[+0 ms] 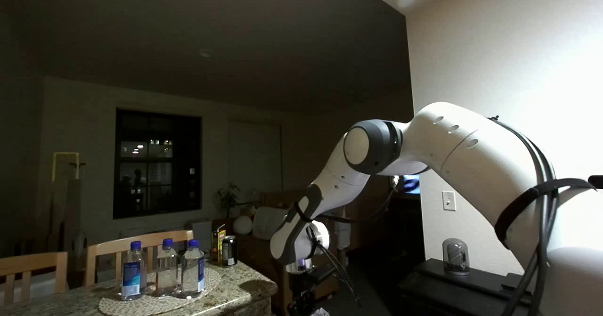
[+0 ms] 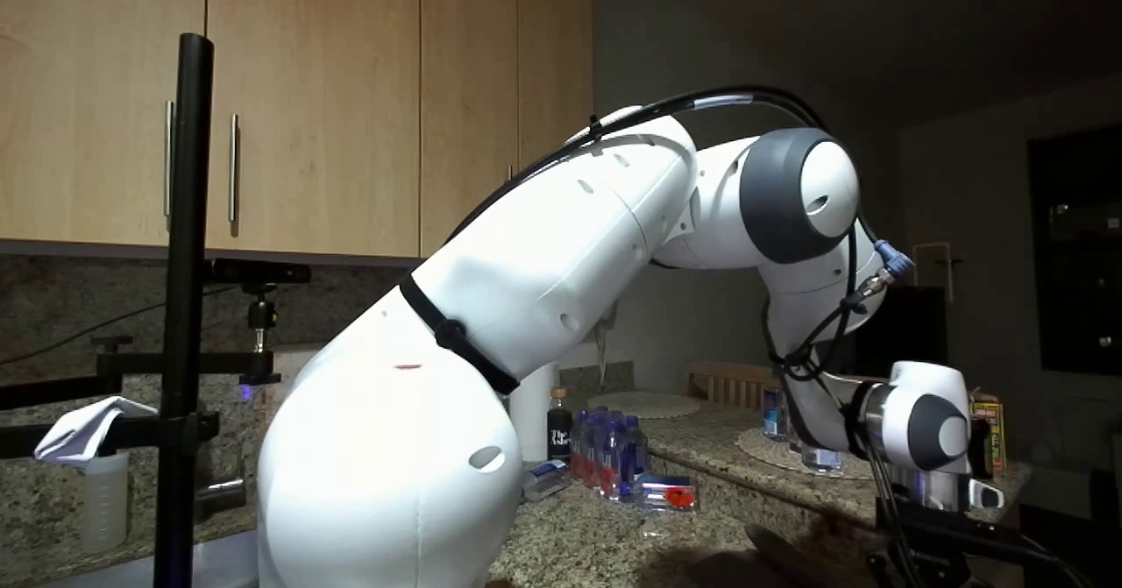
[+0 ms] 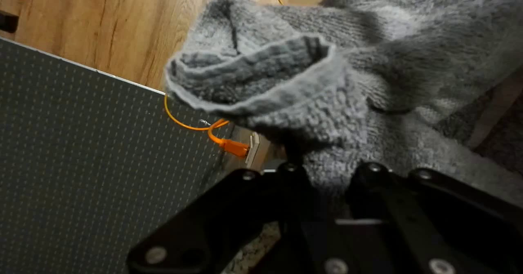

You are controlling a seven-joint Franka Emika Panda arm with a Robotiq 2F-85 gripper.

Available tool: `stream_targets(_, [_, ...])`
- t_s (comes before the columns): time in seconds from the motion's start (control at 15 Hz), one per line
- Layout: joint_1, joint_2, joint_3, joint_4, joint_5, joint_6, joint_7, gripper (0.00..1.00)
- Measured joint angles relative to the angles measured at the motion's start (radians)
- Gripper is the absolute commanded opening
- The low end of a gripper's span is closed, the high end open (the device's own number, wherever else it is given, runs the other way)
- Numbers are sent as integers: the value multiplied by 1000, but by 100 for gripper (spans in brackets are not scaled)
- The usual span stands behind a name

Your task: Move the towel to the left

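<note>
Far left in an exterior view, light wooden chairs with slatted backs [image 1: 113, 246], standing behind a speckled granite counter [image 1: 247, 278]! On that counter, three clear plastic bottles with blue caps [image 1: 167, 271], all upright on a pale woven mat [image 1: 146, 306]. To their right, a yellow-and-black carton [image 1: 217, 245] and a cylindrical black drinks can [image 1: 229, 251], close together. Then the big white-and-grey jointed arm [image 1: 447, 141], elbow high, wrist bent down just right of the counter's corner. Over to the wrist view: on the left, a broad dark grey speckled panel [image 3: 90, 168], and beyond its pale upper edge, light-brown wood-grain flooring [image 3: 126, 25]. Next along, a bright orange plastic plug [image 3: 233, 147], at the panel's right side. And there, right of the plug, the black two-fingered gripper [image 3: 330, 174], clamped on its catch: the fluffy grey cloth towel [image 3: 408, 61]! A fold of it is pinched between the jaws, a curled hem gaping to the left, the rest bunched and spreading to the right edge of the view.
</note>
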State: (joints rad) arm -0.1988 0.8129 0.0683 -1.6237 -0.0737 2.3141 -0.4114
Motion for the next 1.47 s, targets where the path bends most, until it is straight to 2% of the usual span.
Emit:
stream_targets(0.13, [-23, -1, 1, 34, 23, -61, -18, 7])
stream_targets(0.33, [-35, -13, 1, 63, 43, -115, -19, 10])
stream_targets(0.73, [-15, -89, 28, 22, 72, -142, -18, 11])
stream_targets(0.93, [19, -162, 46, -47, 73, -141, -12, 11])
stream_targets(1.47, [171, -402, 78, -227, 74, -137, 50, 11])
